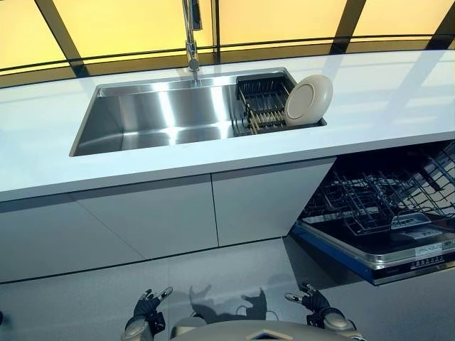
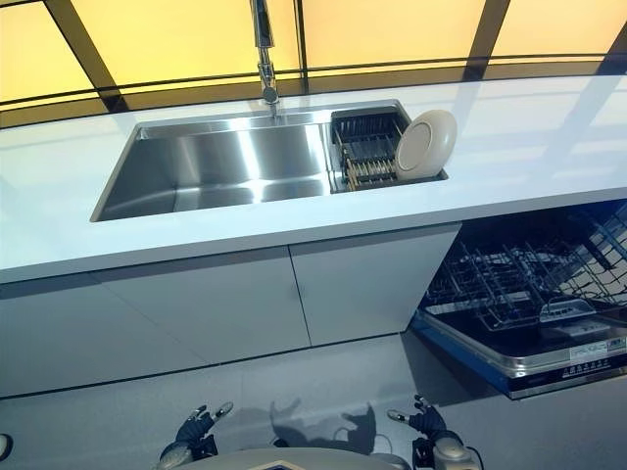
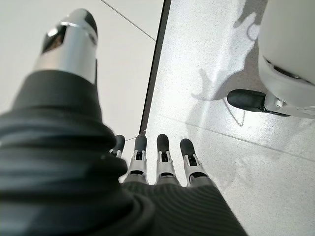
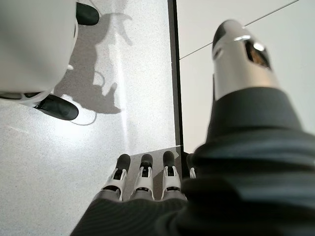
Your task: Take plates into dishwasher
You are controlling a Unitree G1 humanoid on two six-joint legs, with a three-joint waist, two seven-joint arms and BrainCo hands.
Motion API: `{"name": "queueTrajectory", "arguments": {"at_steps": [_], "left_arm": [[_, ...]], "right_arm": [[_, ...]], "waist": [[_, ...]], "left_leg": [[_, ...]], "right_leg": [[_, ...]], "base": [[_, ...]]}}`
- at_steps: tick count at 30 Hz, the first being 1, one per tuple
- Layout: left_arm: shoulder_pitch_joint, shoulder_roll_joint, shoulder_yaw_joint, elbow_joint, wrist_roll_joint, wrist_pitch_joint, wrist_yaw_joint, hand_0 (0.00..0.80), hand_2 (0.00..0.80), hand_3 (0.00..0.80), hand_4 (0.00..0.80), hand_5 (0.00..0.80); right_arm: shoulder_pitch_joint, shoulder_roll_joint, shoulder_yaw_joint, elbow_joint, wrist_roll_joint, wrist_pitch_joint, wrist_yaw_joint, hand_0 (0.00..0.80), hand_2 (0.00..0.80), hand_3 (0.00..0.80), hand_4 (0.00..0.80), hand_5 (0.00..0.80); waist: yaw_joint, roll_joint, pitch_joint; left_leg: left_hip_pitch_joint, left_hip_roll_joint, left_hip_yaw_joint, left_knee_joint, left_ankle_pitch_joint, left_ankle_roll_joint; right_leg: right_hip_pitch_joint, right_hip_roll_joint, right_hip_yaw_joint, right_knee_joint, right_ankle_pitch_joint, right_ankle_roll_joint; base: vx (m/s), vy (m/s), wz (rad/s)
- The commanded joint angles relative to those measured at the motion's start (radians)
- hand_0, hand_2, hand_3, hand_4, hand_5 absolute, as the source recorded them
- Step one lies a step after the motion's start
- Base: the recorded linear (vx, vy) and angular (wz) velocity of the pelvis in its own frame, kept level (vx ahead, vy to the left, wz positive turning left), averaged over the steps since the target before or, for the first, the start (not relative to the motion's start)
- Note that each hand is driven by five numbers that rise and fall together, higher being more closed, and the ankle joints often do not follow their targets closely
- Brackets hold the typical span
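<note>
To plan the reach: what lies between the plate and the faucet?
In the left eye view, the dark dish rack in the sink lies between the plate and the faucet.

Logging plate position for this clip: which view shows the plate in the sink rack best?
The right eye view: the plate stands whole on edge in the dish rack. The left eye view shows nearly the same. Neither wrist view shows it.

A long pale worktop (image 1: 370,106) carries a rectangular stainless-steel sink (image 1: 163,117), with a slim chrome tap (image 1: 191,35) rising at its far edge. Behind it stands a yellow-lit window with dark slanted frame bars (image 1: 106,25). Flat white cabinet doors (image 1: 178,217) close the space under the worktop, above a grey speckled floor (image 1: 85,305).
</note>
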Motion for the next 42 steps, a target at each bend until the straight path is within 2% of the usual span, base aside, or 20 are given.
{"name": "queueTrajectory", "arguments": {"at_steps": [1,6,20,27,31,34,36,42], "left_arm": [[-0.072,-0.004,-0.018,0.022,-0.009,-0.038,0.029,0.0,0.0,0.0,0.0,0.0],[-0.074,-0.007,-0.01,0.022,-0.03,-0.007,-0.014,0.0,0.0,0.0,0.0,0.0],[-0.074,-0.01,-0.003,0.033,-0.027,-0.012,-0.009,0.0,0.0,0.0,0.0,0.0],[-0.073,-0.01,-0.008,0.03,-0.024,-0.008,-0.013,0.0,0.0,0.0,0.0,0.0],[-0.072,-0.004,-0.007,0.02,-0.023,-0.002,-0.013,0.0,0.0,0.0,0.0,0.0],[-0.064,0.009,0.003,0.006,-0.022,0.005,-0.01,0.0,0.0,0.0,0.0,0.0],[-0.047,0.02,0.015,-0.009,-0.023,0.003,-0.014,0.0,0.0,0.0,0.0,0.0],[-0.007,0.039,0.06,-0.032,-0.02,-0.01,-0.024,0.0,0.0,0.0,0.0,0.0]], "right_arm": [[-0.09,0.014,0.02,0.031,-0.013,-0.036,0.008,0.0,0.0,0.0,0.0,0.0],[-0.09,0.016,0.018,0.033,-0.01,-0.034,0.008,0.0,0.0,0.0,0.0,0.0],[-0.085,0.018,0.013,0.031,-0.014,-0.044,0.005,0.0,0.0,0.0,0.0,0.0],[-0.087,0.016,0.012,0.01,0.025,-0.09,0.02,0.0,0.0,0.0,0.0,0.0],[-0.085,0.007,0.002,-0.025,0.111,-0.163,0.054,0.0,0.0,0.0,0.0,0.0],[-0.087,-0.02,-0.019,-0.166,0.178,-0.227,0.098,0.0,0.0,0.0,0.0,0.0],[-0.078,-0.048,-0.035,-0.332,0.195,-0.23,0.088,0.0,0.0,0.0,0.0,0.0],[-0.056,-0.124,-0.117,-0.723,0.197,-0.31,0.066,0.0,0.0,0.0,0.0,0.0]], "waist": [[0.007,-0.024,0.019],[0.012,-0.026,0.02],[0.012,-0.021,0.022],[0.012,-0.024,0.024],[0.01,-0.026,0.027],[0.002,-0.033,0.033],[-0.006,-0.037,0.036],[-0.038,-0.047,0.034]], "left_leg": [[0.03,-0.073,0.025,0.014,-0.058,0.079],[0.029,-0.073,0.021,0.013,-0.057,0.078],[0.033,-0.075,0.019,0.01,-0.058,0.082],[0.035,-0.076,0.019,0.011,-0.058,0.082],[0.039,-0.076,0.019,0.012,-0.059,0.081],[0.037,-0.073,0.026,0.014,-0.06,0.081],[0.036,-0.071,0.033,0.014,-0.061,0.082],[0.034,-0.066,0.055,0.01,-0.07,0.083]], "right_leg": [[-0.042,0.004,0.03,0.023,0.04,-0.006],[-0.041,0.003,0.026,0.023,0.04,-0.005],[-0.038,0.0,0.023,0.021,0.041,-0.004],[-0.037,0.001,0.025,0.022,0.042,-0.004],[-0.034,0.0,0.028,0.025,0.043,-0.002],[-0.04,0.001,0.036,0.029,0.046,0.0],[-0.047,0.002,0.043,0.03,0.047,0.001],[-0.062,0.006,0.058,0.029,0.045,0.006]], "base": [[0.0,0.0,0.0],[0.0,0.0,0.0],[0.0,0.0,0.0],[0.0,0.0,0.0],[0.0,0.0,0.0],[-0.015,-0.024,0.0],[-0.031,-0.036,0.0],[0.0,0.0,0.0]]}}
